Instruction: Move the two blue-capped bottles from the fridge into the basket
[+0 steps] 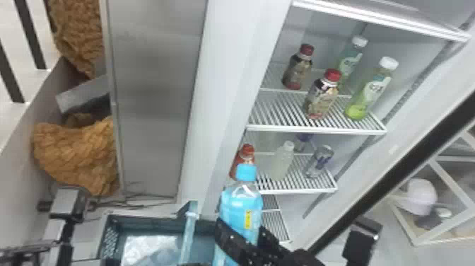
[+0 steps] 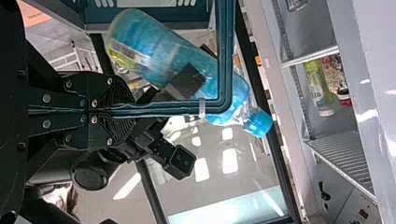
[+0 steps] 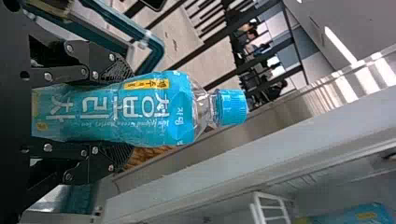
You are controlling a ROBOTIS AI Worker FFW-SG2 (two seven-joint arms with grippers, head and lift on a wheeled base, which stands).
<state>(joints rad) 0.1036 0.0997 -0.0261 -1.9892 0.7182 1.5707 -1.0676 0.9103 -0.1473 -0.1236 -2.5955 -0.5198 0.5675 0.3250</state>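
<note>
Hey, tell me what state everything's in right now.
Blue-capped bottle: upright, cap on
Right pincer: closed on that bottle
Left pincer: closed on the basket's rim
Basket: open-topped
Fridge: open
Other blue bottle: inside the fridge
Green bottles: standing, caps on
Red-capped bottles: standing, caps on

The basket [image 1: 111, 236] is dark teal and open, with a perforated side wall and its handle raised. Just to the basket's right, a blue-capped bottle [image 1: 241, 205] is held nearly upright, its shoulder clear above a blue wrap with a yellow patch. Well apart from the basket, another blue-wrapped bottle [image 3: 359, 217] shows partly, with a similar patch.
</note>
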